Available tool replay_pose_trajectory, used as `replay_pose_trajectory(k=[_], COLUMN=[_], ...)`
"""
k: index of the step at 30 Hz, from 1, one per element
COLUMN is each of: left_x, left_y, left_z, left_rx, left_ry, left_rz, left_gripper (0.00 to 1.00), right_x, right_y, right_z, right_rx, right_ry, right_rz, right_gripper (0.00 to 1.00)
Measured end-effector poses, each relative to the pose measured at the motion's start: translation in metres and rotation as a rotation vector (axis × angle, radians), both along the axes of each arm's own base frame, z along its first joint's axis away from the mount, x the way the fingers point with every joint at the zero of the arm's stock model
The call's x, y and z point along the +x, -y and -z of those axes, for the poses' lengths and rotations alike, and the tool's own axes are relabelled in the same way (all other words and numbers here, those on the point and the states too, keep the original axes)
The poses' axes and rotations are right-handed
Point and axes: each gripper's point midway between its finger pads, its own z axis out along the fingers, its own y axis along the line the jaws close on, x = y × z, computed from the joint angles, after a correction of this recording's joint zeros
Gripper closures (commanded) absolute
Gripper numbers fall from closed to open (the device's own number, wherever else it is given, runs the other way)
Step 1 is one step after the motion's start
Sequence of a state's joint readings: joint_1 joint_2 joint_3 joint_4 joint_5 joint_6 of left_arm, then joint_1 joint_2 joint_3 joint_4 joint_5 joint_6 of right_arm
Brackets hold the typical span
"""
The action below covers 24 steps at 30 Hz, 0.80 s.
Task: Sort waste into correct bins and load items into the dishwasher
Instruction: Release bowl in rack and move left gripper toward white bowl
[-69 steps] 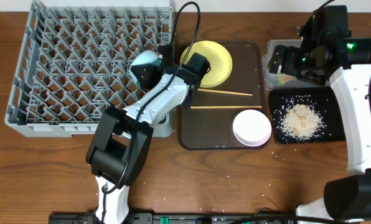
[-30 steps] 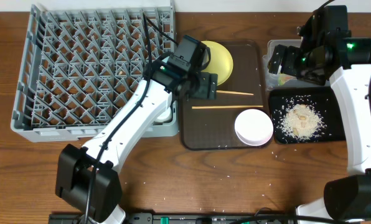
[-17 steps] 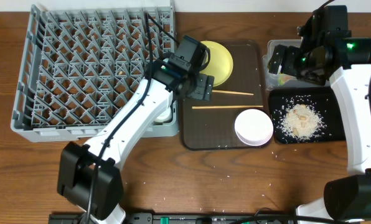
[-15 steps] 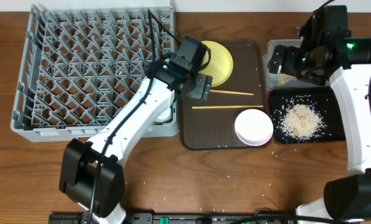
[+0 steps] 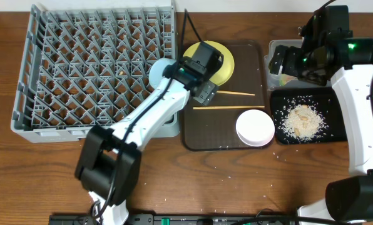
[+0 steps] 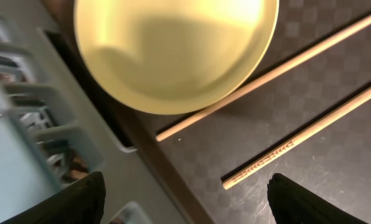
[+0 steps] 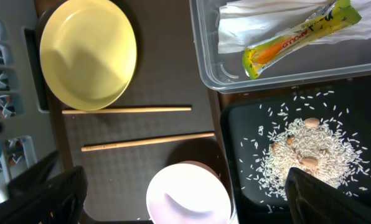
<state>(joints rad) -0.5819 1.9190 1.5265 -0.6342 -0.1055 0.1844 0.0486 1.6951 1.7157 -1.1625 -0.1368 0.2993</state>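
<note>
My left gripper (image 5: 206, 94) hovers open over the brown tray's left edge, its fingers (image 6: 67, 202) bare. Just ahead of it lie the yellow plate (image 6: 173, 50) and the two wooden chopsticks (image 6: 279, 68). A light-blue bowl (image 5: 158, 70) sits in the grey dishwasher rack (image 5: 80, 69) at its right edge. My right gripper (image 5: 281, 62) hangs open and bare above the clear tub (image 7: 204, 68), which holds the snack wrapper (image 7: 300, 34) and white napkin (image 7: 260, 18). Rice crumbs (image 7: 304, 146) lie in the black tray (image 7: 235, 162). A white bowl (image 7: 187, 193) stands on the brown tray.
The brown serving tray (image 5: 221, 139) lies between the rack and the two bins. Loose grains are scattered in the black tray. My left forearm (image 5: 149, 119) crosses the rack's front right corner.
My left arm has swung right and slightly back, uncovering the light-blue bowl in the rack, and its gripper now sits nearer the chopsticks. The right arm has not moved.
</note>
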Motion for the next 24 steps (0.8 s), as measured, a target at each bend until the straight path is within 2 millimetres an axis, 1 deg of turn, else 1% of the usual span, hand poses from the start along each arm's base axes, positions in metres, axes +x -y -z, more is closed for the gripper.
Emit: replay_pose_trajectory(k=[2,11,20,24], left_x=[0.000,0.007,0.009,0.013], left_y=[0.002,-0.003,-0.018,-0.029], left_z=[0.007,0.003,0.001,0.001], left_rx=[0.009,0.051,0.143,0.148], left_ry=[-0.008,0.036,0.069,0.070], left_rz=[0.011,0.006,-0.036,-0.088], left_gripper=[0.15,0.15,0.15,0.15], right_x=[0.000,0.000,0.000,0.000], right_y=[0.000,0.000,0.000,0.000], right_z=[0.000,0.000,0.000,0.000], right_rx=[0.000,0.000,0.000,0.000], right_ry=[0.000,0.000,0.000,0.000], right_rz=[0.000,0.000,0.000,0.000], right_gripper=[0.01,0.01,0.01,0.01])
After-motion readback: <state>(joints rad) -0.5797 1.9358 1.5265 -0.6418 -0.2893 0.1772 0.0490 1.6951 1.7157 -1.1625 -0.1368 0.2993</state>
